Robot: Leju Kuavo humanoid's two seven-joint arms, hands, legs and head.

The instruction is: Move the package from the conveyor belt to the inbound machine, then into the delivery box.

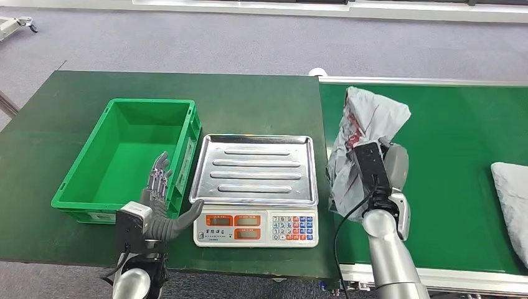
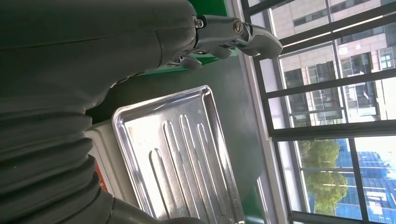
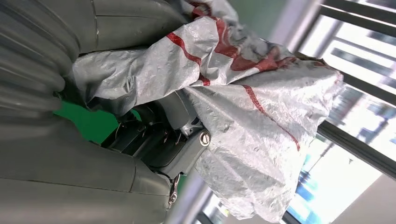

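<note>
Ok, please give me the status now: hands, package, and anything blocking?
Right hand grips the package, raised over the belt. Left hand open near the green box. Scale tray bare, nothing blocking.

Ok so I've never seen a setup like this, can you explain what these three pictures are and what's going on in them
This is a humanoid robot with two silver arms. The wide picture is its own head view, looking down; the other two come from cameras at its wrists. Its right hand grips a crumpled grey package with red markings, over the green conveyor belt. The right wrist view shows that package close up. Its left hand is open, holding nothing, beside the green crate. Between them a weighing scale with a bare metal tray stands on the dark table. Another grey package lies further along the belt.
</note>
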